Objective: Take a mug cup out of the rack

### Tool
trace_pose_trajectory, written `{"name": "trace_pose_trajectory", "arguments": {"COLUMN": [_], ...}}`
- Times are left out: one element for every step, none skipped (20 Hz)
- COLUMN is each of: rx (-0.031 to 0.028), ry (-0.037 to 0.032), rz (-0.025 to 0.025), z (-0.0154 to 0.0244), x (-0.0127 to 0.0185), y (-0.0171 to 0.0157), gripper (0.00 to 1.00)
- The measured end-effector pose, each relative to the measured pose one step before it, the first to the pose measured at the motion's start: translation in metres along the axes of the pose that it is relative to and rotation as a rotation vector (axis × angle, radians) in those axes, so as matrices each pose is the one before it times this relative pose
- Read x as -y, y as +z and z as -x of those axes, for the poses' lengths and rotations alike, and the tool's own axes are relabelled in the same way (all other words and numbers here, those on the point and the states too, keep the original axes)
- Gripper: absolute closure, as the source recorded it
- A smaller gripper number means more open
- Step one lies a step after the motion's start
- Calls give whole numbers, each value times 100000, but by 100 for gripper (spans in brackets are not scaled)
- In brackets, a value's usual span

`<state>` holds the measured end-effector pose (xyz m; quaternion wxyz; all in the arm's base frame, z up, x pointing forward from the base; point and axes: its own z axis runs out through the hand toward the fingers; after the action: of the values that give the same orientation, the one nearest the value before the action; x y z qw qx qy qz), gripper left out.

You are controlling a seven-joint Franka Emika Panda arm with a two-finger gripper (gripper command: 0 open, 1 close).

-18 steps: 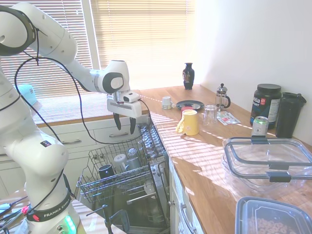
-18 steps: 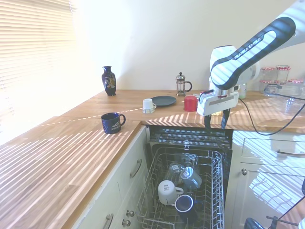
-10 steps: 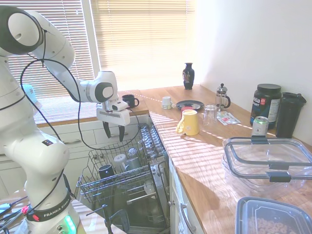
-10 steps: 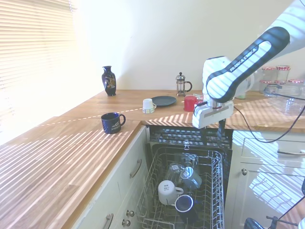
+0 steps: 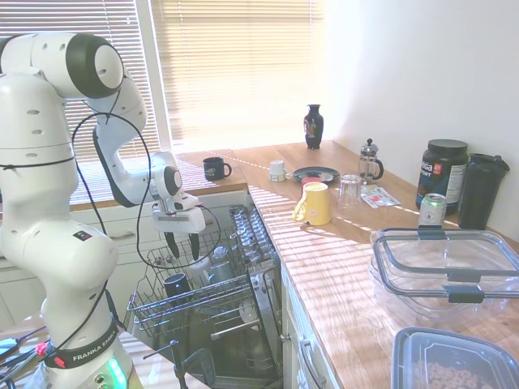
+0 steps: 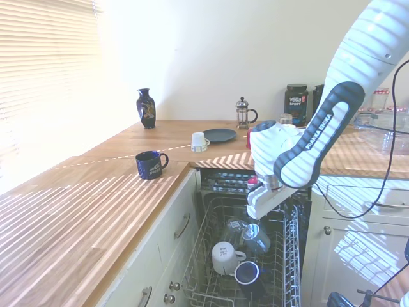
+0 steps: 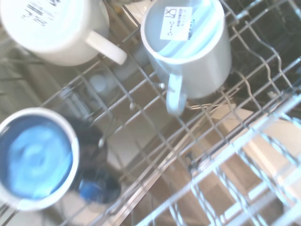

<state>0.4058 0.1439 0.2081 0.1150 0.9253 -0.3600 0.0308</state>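
The rack (image 5: 151,306) is pulled out of the open dishwasher and holds several upturned cups. The dark mug cup (image 5: 176,285) stands base up near the rack's front, and it also shows in the second exterior view as the mug cup (image 6: 246,273). In the wrist view the mug cup (image 7: 37,157) has a pale blue-lit base with a light rim. My gripper (image 5: 183,253) hangs open just above the rack, a little behind and above the mug cup, holding nothing. A white mug (image 7: 51,28) and a grey mug (image 7: 188,44) lie beside it.
A yellow mug (image 5: 315,203) lies on the wooden counter (image 5: 324,267). A dark mug with white print (image 6: 151,164) stands on the counter corner by the window. A vase (image 5: 314,126), a French press (image 5: 370,162) and plastic containers (image 5: 446,271) stand further along.
The arm has swung down and away from the counter edge. The gripper dropped from above counter height to just over the rack, still open.
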Motion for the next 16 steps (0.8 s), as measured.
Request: {"name": "trace_pose_trajectory", "arguments": {"rx": [-358, 228, 654, 591, 571, 553, 588, 721, 986, 712, 756, 581, 496, 295, -94, -368], "ry": [214, 417, 231, 224, 577, 763, 822, 741, 587, 260, -104, -380, -248, -348, -328, -256], "rz": [1216, 1234, 1286, 1108, 970, 896, 1035, 914, 798, 670, 504, 317, 261, 275, 402, 580], "z": [-179, -283, -354, -405, -469, -502, -523, -508, -387, -350, -266, -184, -162, -143, -134, -129], "x": [861, 859, 873, 811, 686, 579, 402, 272, 146, 121, 86, 65, 84, 39, 48, 55], "y": [826, 847, 831, 876, 879, 874, 901, 887, 811, 644, 517, 377, 254, 187, 130, 122], "gripper": [0, 0, 0, 0, 0, 0, 0, 0, 0, 0, 0, 0, 0, 0, 0, 0]}}
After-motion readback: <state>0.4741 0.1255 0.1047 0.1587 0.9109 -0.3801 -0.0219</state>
